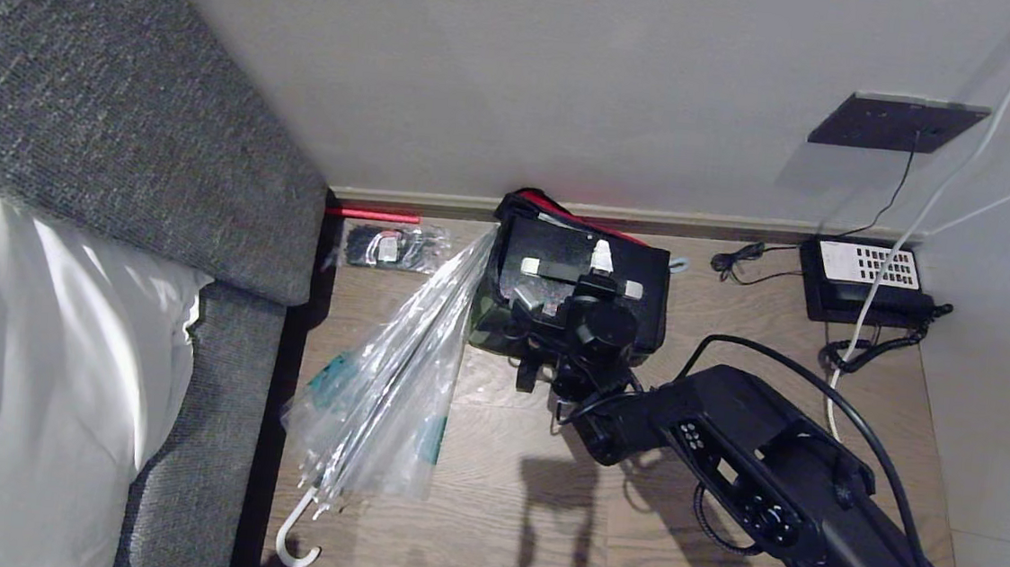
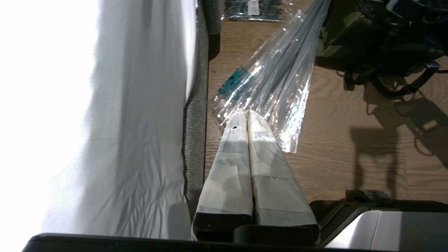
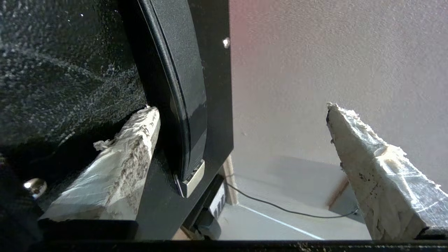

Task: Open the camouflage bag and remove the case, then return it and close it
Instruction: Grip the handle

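Note:
The camouflage bag [image 1: 491,326] sits on the wooden floor against the wall, with green camouflage at its near left corner and a black top [image 1: 562,250]. My right gripper [image 1: 582,276] hovers over it, open wide. In the right wrist view its taped fingers [image 3: 115,168] stand far apart, with the right gripper [image 3: 241,109] straddling a flat black panel [image 3: 213,87] that lies close to one finger. Whether that panel is the case or a bag flap I cannot tell. My left gripper [image 2: 246,115] is parked, shut and empty, low beside the bed.
A clear plastic-wrapped umbrella [image 1: 390,374] leans from the bag's left side toward me. The bed [image 1: 31,354] with its grey frame [image 1: 213,441] bounds the left. A desk phone [image 1: 866,280] and cables lie at the right, and a small packet [image 1: 391,247] by the wall.

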